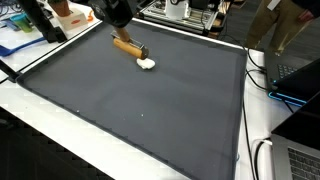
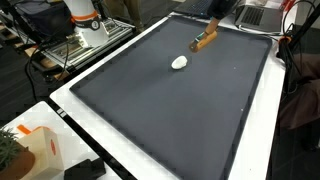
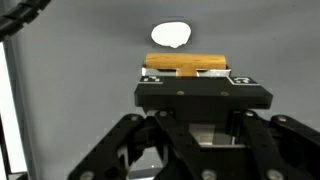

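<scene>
A wooden roller [image 3: 186, 64] with a dark edge lies across the tips of my gripper [image 3: 186, 72], which is shut on it. In both exterior views the roller [image 1: 128, 45] [image 2: 204, 40] is held well above the dark mat [image 1: 140, 110] near its far edge, with the gripper [image 1: 121, 30] [image 2: 211, 28] at its middle. A small white lump [image 1: 147, 65] [image 2: 180, 62] rests on the mat, clear of the roller. In the wrist view the white lump [image 3: 171, 36] sits straight ahead of the roller. The finger pads are hidden by the gripper body.
The mat [image 2: 180, 110] lies on a white table [image 1: 60, 140]. Cables [image 1: 262, 75] and a laptop [image 1: 300, 160] are at one side. An orange-and-white box [image 2: 30, 145] and a plant [image 2: 8, 150] stand off the mat's corner. Shelving and clutter [image 2: 85, 40] line the back.
</scene>
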Controlling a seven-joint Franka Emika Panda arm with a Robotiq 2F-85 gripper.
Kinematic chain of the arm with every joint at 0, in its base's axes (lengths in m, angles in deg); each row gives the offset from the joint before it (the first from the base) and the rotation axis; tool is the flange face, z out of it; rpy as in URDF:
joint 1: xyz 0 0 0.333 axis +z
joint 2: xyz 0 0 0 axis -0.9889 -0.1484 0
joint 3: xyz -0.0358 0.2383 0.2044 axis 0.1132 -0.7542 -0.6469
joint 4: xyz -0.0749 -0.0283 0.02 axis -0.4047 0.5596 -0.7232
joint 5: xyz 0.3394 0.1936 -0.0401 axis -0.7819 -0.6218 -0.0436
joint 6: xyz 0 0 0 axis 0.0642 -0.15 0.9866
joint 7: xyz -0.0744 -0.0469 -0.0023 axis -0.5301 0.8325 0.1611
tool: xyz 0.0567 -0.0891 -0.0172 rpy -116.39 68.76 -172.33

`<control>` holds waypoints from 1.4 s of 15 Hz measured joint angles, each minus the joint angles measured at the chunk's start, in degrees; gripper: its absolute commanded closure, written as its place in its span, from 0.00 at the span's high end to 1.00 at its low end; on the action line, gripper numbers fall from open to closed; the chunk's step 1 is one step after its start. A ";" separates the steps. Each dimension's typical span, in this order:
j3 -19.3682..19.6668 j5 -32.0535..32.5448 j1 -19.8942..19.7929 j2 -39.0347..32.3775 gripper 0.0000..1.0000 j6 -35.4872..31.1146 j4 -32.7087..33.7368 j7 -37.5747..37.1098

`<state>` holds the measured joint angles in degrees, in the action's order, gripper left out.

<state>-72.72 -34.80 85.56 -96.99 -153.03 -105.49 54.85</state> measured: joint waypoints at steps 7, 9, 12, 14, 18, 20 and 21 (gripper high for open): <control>-0.01 -4.67 -3.69 10.87 0.23 -0.14 -15.22 -1.45; 0.00 -5.60 -3.86 13.85 0.23 -2.02 -20.13 -1.95; 0.00 -7.72 -3.98 18.39 0.48 -6.61 -27.42 -2.42; 0.00 -8.13 -4.10 20.25 0.23 -7.46 -30.02 -2.44; 0.21 -7.72 -3.71 20.66 0.23 -8.39 -30.80 -2.36; 0.27 -7.66 -3.39 20.67 0.23 -10.10 -30.91 -2.12; 0.27 -7.67 -3.31 20.71 0.23 -11.47 -30.96 -1.90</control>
<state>-72.45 -42.46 82.25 -76.28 -164.51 -136.45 52.96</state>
